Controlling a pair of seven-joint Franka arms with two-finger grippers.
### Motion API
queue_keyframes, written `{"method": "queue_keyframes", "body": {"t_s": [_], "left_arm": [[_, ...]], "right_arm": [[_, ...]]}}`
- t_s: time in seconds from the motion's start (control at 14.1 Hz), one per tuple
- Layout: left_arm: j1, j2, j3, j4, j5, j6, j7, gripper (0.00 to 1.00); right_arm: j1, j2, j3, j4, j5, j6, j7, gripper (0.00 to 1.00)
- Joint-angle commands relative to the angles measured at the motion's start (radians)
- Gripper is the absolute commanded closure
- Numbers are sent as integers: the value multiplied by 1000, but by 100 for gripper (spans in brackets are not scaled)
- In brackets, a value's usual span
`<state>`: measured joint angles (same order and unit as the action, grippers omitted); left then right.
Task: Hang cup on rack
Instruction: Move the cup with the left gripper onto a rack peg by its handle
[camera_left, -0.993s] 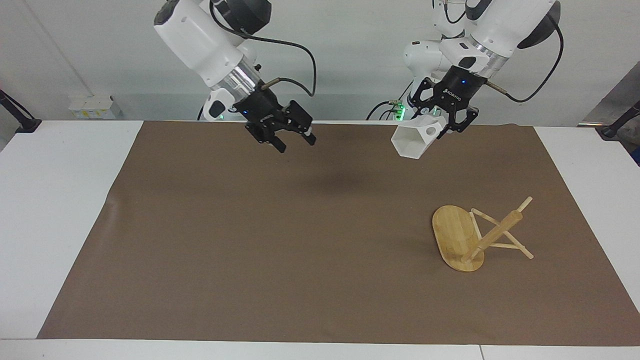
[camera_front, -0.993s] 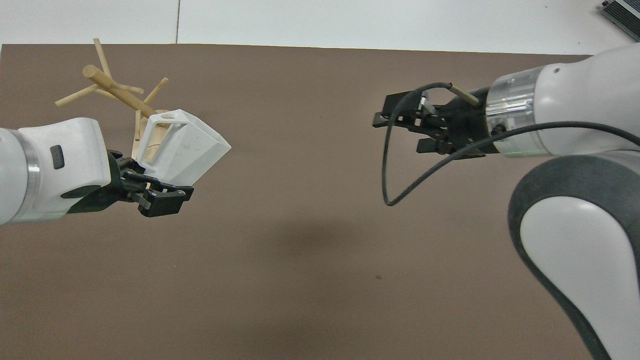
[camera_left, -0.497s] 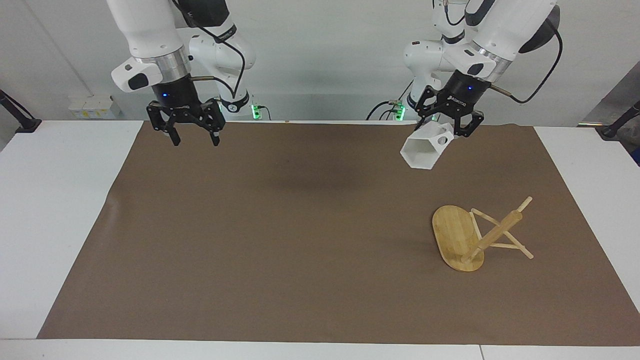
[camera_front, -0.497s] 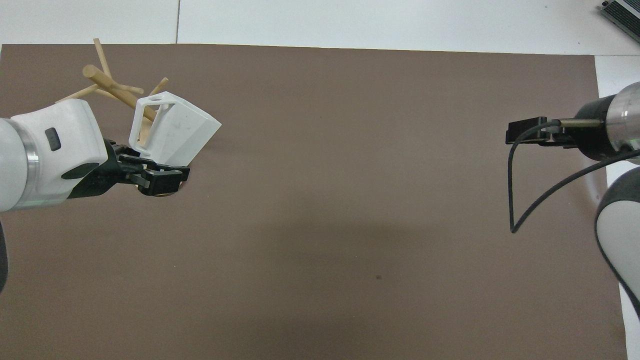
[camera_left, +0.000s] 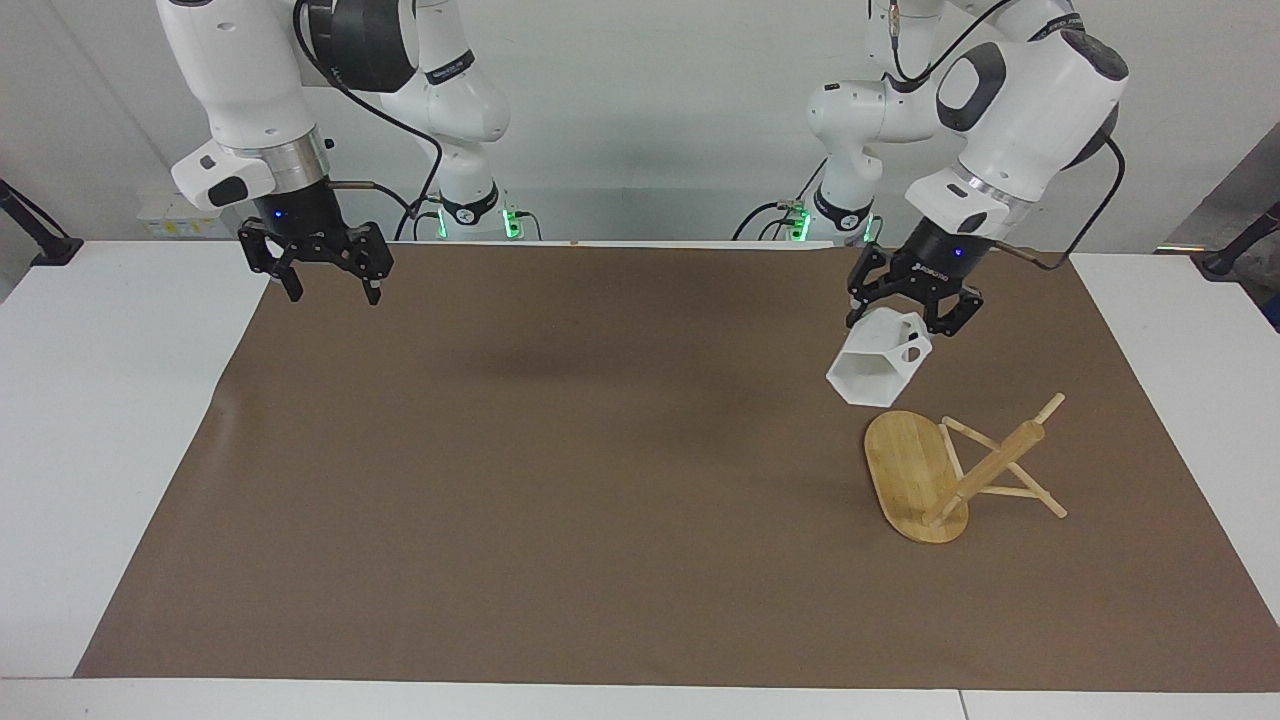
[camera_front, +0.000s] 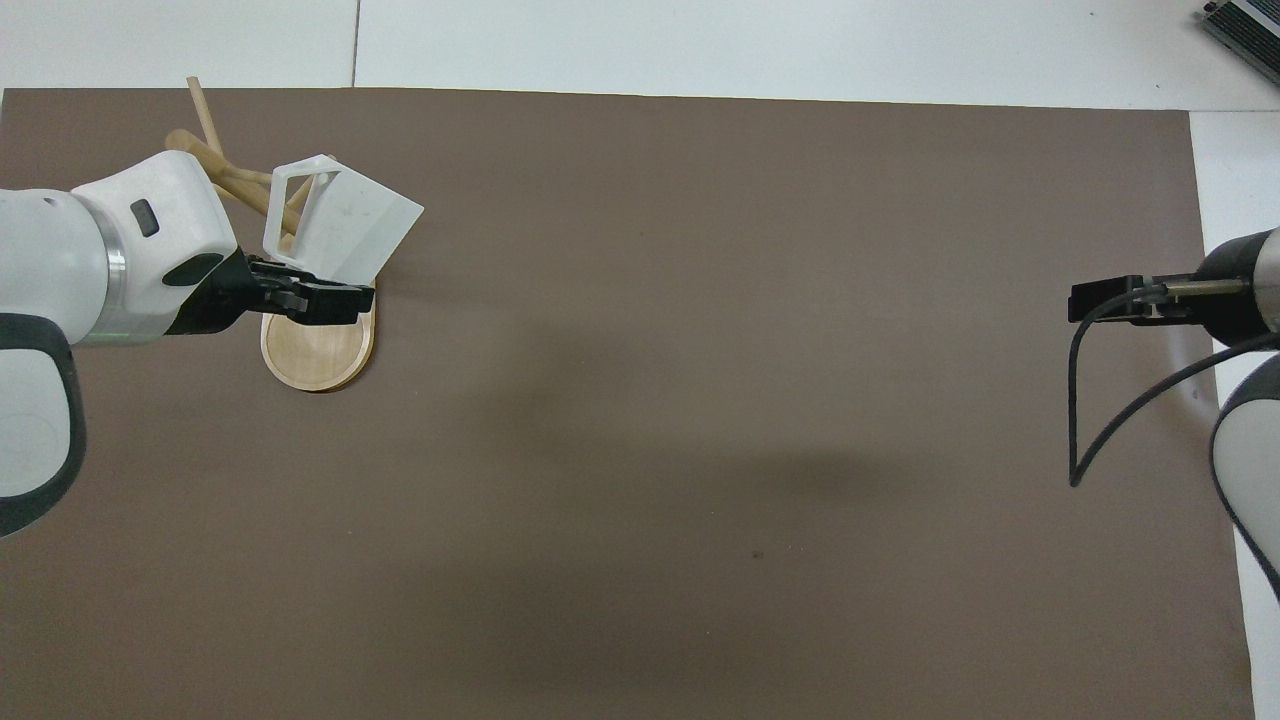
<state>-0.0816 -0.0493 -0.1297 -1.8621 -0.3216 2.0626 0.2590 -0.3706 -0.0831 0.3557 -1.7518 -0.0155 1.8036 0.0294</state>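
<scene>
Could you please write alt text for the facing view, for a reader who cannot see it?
The left end effector holds a white faceted cup in the air above the brown mat, close to a bamboo rack standing on it. The right end effector waits open over the mat's corner at the right arm's end.

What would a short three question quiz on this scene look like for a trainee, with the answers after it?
1. True or false: the rack stands upright on the brown mat.
2. Which gripper holds the cup? A) left gripper B) right gripper C) neither
3. Fill in: the right gripper hangs open over the mat's corner at the ___ arm's end of the table.

Key
1. True: it stands upright, its oval base flat on the mat and its post and pegs rising above it.
2. A: the left gripper is shut on the cup, in the air beside the rack's base.
3. right
</scene>
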Motion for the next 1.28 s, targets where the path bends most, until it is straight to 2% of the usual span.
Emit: {"method": "queue_keyframes", "body": {"t_s": [0.0,0.35,1.06,1.21], "left_arm": [[20,40,-1,6,24,53,-24,100],[43,109,1,9,24,122,-53,100],[46,164,21,9,27,191,-138,100],[46,166,21,9,80,192,-188,100]], "right_arm": [[-14,-34,-11,-32,-11,-18,-28,0],[-14,-30,-12,-5,6,-124,-25,0],[-2,-32,-18,-3,6,-128,-25,0],[-4,-32,-20,-3,6,-127,-23,0]]}}
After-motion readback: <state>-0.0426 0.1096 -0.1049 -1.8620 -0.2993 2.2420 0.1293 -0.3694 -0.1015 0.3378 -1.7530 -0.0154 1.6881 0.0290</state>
